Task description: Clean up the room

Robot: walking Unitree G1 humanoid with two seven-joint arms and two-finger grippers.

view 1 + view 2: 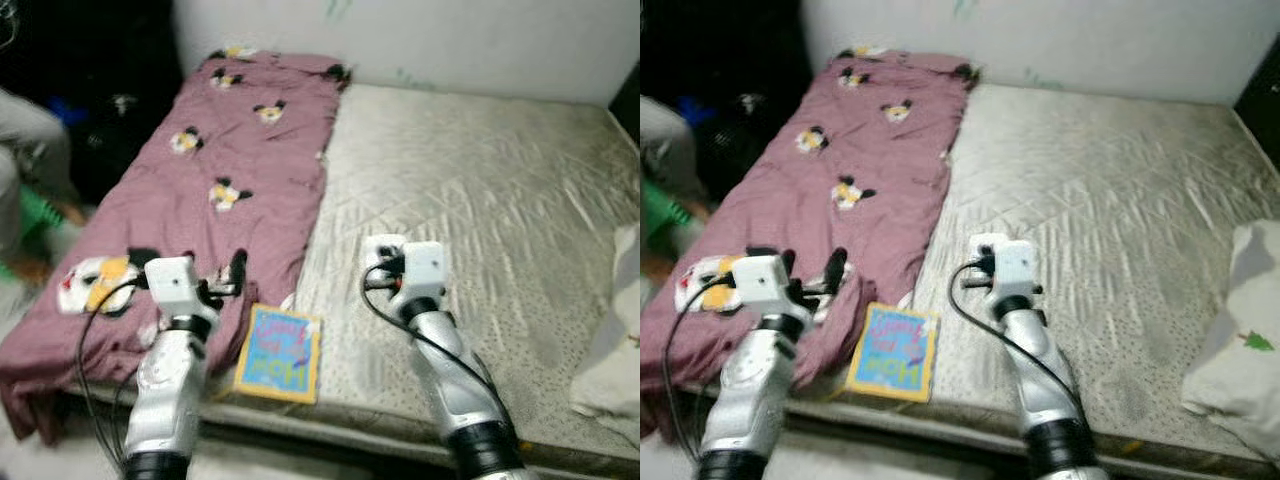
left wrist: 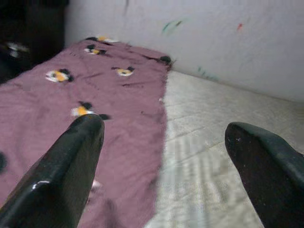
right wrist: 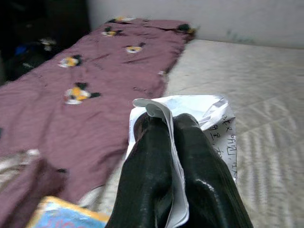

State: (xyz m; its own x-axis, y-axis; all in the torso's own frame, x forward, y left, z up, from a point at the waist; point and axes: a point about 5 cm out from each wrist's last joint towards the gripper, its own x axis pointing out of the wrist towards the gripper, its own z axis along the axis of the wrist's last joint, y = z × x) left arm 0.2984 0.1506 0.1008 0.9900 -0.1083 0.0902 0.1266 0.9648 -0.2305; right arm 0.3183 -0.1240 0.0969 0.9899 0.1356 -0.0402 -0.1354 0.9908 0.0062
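Right gripper (image 3: 173,156) pinching white paper (image 3: 209,114) over bare mattress (image 1: 480,190), left gripper (image 2: 164,156) wide open above blanket (image 1: 230,150) edge

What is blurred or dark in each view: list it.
Left eye view: soft all over, the book lettering smeared, upper left corner black. Left wrist view: open left gripper fingers and blanket blurred. Right wrist view: right gripper pinching paper, sharpest; its far corner dark.

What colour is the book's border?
Yellow, around a blue cover; the book shows best in the left eye view.
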